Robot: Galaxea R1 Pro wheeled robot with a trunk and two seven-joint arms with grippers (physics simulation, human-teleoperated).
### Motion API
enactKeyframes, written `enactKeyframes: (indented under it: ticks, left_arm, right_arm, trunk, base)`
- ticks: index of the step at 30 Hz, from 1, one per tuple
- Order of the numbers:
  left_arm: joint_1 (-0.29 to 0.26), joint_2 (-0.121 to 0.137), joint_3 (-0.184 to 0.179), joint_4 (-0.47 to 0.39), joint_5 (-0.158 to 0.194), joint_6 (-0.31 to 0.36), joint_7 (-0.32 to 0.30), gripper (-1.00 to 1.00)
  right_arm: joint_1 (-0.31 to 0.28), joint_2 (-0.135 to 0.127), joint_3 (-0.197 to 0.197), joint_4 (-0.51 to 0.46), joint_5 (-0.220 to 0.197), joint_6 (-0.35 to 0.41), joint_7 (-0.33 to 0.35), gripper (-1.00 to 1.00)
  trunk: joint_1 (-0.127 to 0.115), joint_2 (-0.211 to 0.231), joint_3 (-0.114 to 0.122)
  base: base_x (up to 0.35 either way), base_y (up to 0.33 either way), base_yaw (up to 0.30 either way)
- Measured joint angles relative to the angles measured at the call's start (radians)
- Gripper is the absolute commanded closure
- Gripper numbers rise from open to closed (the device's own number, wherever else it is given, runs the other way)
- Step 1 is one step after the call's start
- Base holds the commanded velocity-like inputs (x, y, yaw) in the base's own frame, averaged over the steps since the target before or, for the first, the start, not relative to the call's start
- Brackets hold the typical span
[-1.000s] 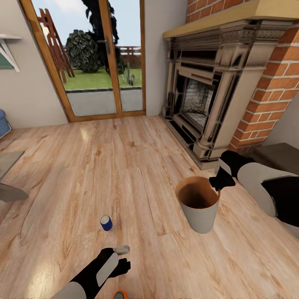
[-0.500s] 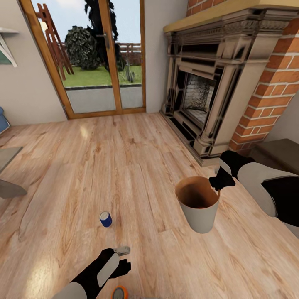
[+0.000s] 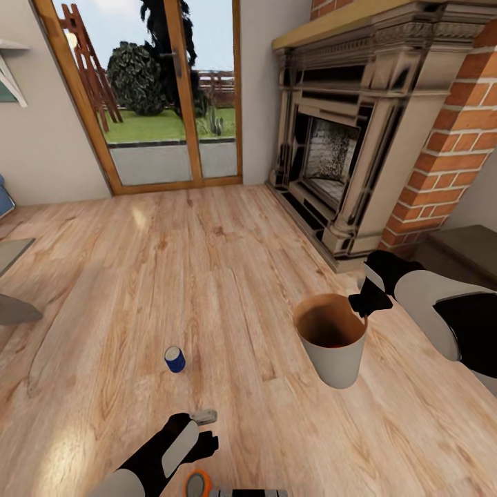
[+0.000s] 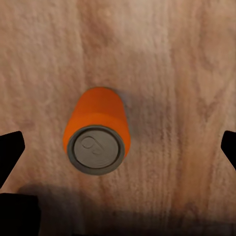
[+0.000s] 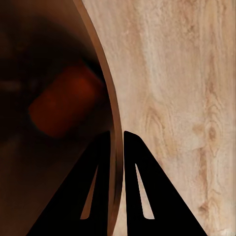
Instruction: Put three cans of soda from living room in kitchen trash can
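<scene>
My right gripper [image 3: 364, 304] is shut on the rim of the grey-tan tash can [image 3: 331, 345], which hangs tilted just above the wood floor. In the right wrist view, the gripper [image 5: 116, 142] pinches the rim [image 5: 109, 98], and an orange can of soda [image 5: 66, 105] lies inside the brown interior. My left gripper [image 3: 207, 429] hangs open low over the floor. Straight under it stands a second orange can [image 4: 96, 137], grey top up, between the wide-apart fingertips [image 4: 10, 152]; its top peeks in at the head view's lower edge [image 3: 197, 484]. A dark blue can [image 3: 174, 359] stands on the planks farther out.
The brick fireplace [image 3: 345, 152] with its dark surround rises to the right, wood-framed glass doors [image 3: 172, 103] at the back. A grey table edge [image 3: 14, 279] juts in at the left. A dark low bench [image 3: 462, 252] sits behind my right arm.
The whole view has shifted: floor, blue can and fireplace drift upward in the picture, and more of the orange can shows at the bottom. Both grippers keep their pose.
</scene>
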Motion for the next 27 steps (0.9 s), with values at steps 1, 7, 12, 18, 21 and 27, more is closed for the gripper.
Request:
enactKeyframes:
  ticks: [1,7,12,18,21,27]
  left_arm:
    - [0.0,0.0,0.0,0.0,0.0,0.0,-0.001,-1.0]
    - [0.0,-0.001,-0.001,0.001,0.0,0.001,-0.001,-1.0]
    - [0.0,-0.001,-0.001,0.001,0.0,0.005,-0.002,-1.0]
    - [0.001,-0.001,-0.001,0.001,0.001,0.019,0.001,-1.0]
    - [0.001,0.0,0.0,0.001,0.002,0.021,0.004,-1.0]
    - [0.002,0.0,0.0,0.0,0.002,0.022,0.007,-1.0]
  right_arm:
    - [0.0,0.0,0.0,0.0,-0.001,0.0,0.0,1.0]
    - [0.0,-0.001,-0.002,0.001,-0.005,0.0,0.001,1.0]
    - [0.0,-0.001,0.002,0.0,-0.002,0.0,0.0,1.0]
    - [0.0,-0.001,-0.002,0.0,-0.005,0.0,0.001,1.0]
    - [-0.001,-0.001,0.0,0.0,-0.003,0.0,0.0,1.0]
    - [-0.006,-0.001,-0.004,-0.001,-0.004,0.0,0.001,1.0]
  trunk:
    - [0.004,-0.007,-0.003]
    - [0.027,-0.049,-0.022]
    - [0.046,-0.084,-0.038]
    - [0.062,-0.113,-0.058]
    - [0.063,-0.113,-0.062]
    - [0.063,-0.113,-0.062]
  base:
    - [0.0,0.0,0.0]
    - [0.0,0.0,0.0]
    - [0.0,0.0,0.0]
    - [0.0,0.0,0.0]
    - [0.0,0.0,0.0]
    - [0.0,0.0,0.0]
